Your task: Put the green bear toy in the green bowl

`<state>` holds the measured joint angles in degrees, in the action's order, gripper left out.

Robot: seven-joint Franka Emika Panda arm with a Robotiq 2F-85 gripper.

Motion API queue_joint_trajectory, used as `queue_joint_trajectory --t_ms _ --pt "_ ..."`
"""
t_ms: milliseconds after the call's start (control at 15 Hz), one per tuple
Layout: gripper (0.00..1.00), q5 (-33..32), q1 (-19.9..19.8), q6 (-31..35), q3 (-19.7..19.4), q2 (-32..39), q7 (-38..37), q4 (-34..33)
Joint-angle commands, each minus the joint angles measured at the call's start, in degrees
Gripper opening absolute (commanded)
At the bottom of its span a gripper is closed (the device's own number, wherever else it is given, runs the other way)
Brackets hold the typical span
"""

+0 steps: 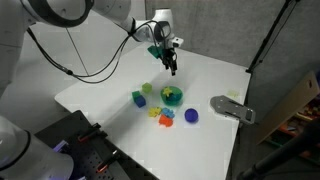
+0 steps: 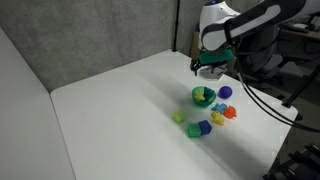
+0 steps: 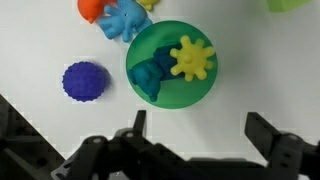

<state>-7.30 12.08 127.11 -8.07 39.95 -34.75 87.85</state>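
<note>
The green bowl (image 3: 186,90) sits in the upper middle of the wrist view. The dark green bear toy (image 3: 151,79) lies inside it at the left, next to a yellow spiky toy (image 3: 190,57). My gripper (image 3: 203,130) is open and empty, its two dark fingers on the near side of the bowl and apart from it. In both exterior views the gripper (image 1: 172,68) (image 2: 208,72) hangs above the bowl (image 1: 179,99) (image 2: 196,99), clear of it.
A blue spiky ball (image 3: 84,82) (image 1: 191,116) lies beside the bowl. A blue toy (image 3: 125,19) and an orange toy (image 3: 91,8) lie past it. A blue cube (image 1: 139,98) (image 2: 204,127) and a yellow-green block (image 1: 147,89) (image 2: 180,117) are nearby. A grey object (image 1: 232,108) lies near the table edge.
</note>
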Motion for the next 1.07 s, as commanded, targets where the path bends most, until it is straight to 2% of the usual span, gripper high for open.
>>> queue_joint_trajectory --t_ms 0,267,733,1000 --pt "1.00 2.45 -2.00 0.92 3.08 -7.67 4.22 7.96" --pt "1.00 5.47 -3.50 1.21 5.26 -14.13 9.23 15.28" --pt "1.00 12.15 -7.11 -1.46 9.07 -26.38 22.60 28.10" --pt "1.00 10.42 -7.33 -6.72 9.00 -33.53 26.06 32.26"
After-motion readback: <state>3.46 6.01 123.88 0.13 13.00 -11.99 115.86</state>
